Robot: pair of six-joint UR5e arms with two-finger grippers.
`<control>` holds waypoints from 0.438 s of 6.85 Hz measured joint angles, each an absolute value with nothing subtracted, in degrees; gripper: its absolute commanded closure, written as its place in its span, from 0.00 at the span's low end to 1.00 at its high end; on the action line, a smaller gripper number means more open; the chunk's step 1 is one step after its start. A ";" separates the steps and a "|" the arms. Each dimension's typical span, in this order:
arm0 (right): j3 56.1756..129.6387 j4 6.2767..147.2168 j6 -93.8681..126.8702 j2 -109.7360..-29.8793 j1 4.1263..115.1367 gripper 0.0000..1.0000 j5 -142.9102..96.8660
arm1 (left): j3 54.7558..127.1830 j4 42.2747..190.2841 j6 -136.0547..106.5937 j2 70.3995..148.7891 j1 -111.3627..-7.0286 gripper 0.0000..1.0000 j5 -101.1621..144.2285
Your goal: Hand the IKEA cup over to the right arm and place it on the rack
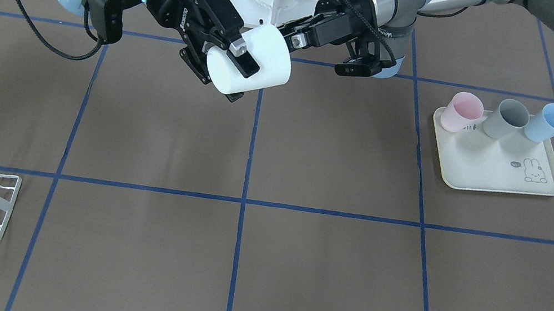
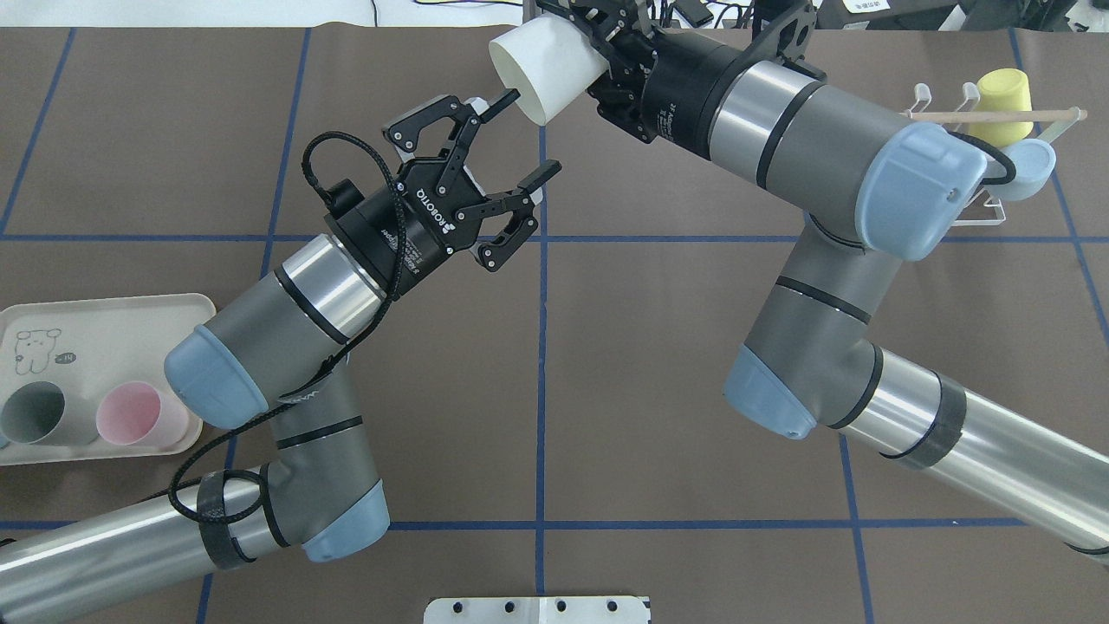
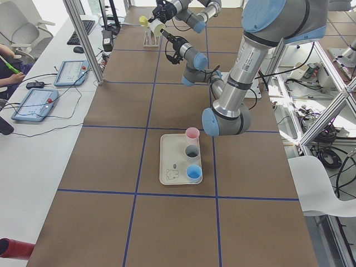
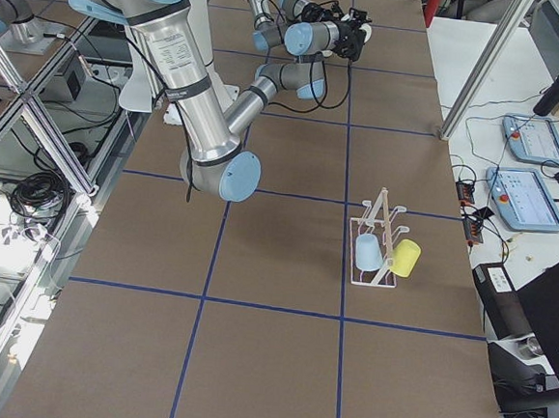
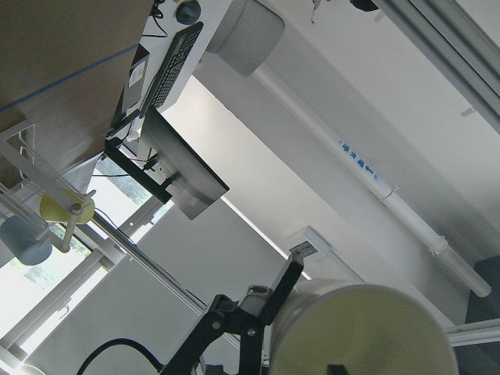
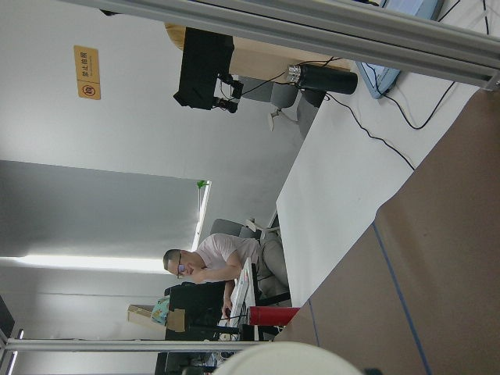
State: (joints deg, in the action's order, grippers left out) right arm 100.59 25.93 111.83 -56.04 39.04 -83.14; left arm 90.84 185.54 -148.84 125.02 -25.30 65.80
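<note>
overhead exterior shows the white cup (image 2: 546, 65) aloft above mid-table, clamped near its base by the right gripper (image 2: 602, 61). the left gripper (image 2: 522, 134) gapes wide, one finger at the rim. best to back the left straight out before the right swings toward the rack (image 2: 949, 114).

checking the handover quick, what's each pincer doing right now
Left pincer: open, holding nothing.
Right pincer: closed on the white cup.
</note>
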 measured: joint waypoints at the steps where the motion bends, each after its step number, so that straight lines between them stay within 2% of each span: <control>1: 100.60 25.95 111.85 -56.18 40.42 1.00 -83.35 | 91.18 185.60 -147.91 124.70 -25.44 0.01 65.86; 3: 100.69 26.32 109.70 -57.82 45.21 1.00 -86.41 | 93.67 185.52 -143.08 122.34 -25.54 0.01 66.59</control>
